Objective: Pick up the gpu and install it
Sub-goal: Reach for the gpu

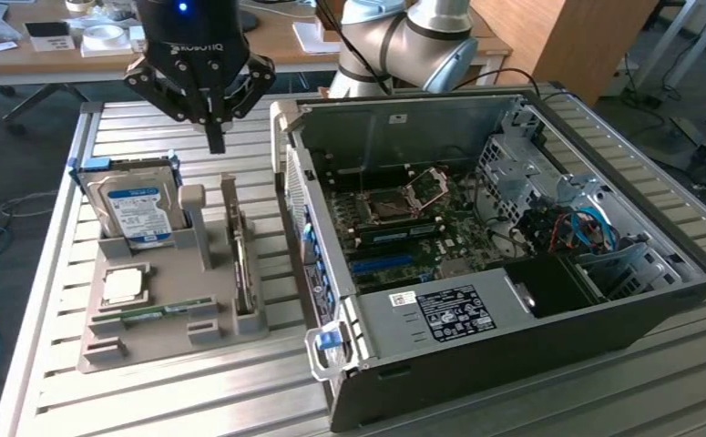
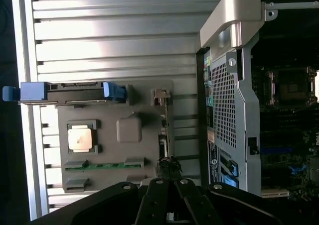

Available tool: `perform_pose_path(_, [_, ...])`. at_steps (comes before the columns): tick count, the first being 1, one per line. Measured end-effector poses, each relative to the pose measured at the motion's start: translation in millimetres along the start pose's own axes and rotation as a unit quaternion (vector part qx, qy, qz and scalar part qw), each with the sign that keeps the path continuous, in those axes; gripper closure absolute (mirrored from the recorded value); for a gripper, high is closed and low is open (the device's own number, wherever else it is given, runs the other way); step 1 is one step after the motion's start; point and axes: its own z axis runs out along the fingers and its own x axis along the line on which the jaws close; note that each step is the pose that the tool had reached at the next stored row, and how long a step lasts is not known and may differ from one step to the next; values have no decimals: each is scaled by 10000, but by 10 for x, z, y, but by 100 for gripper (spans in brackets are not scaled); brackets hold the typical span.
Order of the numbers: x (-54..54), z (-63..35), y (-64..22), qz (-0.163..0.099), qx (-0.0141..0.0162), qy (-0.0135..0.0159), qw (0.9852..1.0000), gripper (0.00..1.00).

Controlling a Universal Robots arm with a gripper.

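Hovering the hand [image 1: 215,141] above the grey holder [image 1: 146,350] on the table [image 1: 158,401], I see it clenched on nothing. The gpu [image 1: 242,269] stands edge-on in the holder's slot, at six o'clock from the hand in the exterior view, with the open computer case [image 1: 511,273] at its three o'clock. I judge a good grasp needs the hand opened first, squared across the card's thin top edge, clear of the hard drive [image 1: 140,205] at nine o'clock.

Slatted aluminium table [image 1: 182,401], cluttered wooden desk [image 1: 277,38] behind, dark floor [image 1: 0,155].
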Motion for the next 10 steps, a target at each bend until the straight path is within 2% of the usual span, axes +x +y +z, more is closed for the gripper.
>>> perform_pose_path(10, [-12, -6, -162, 0, 1, 0, 10000, 89])
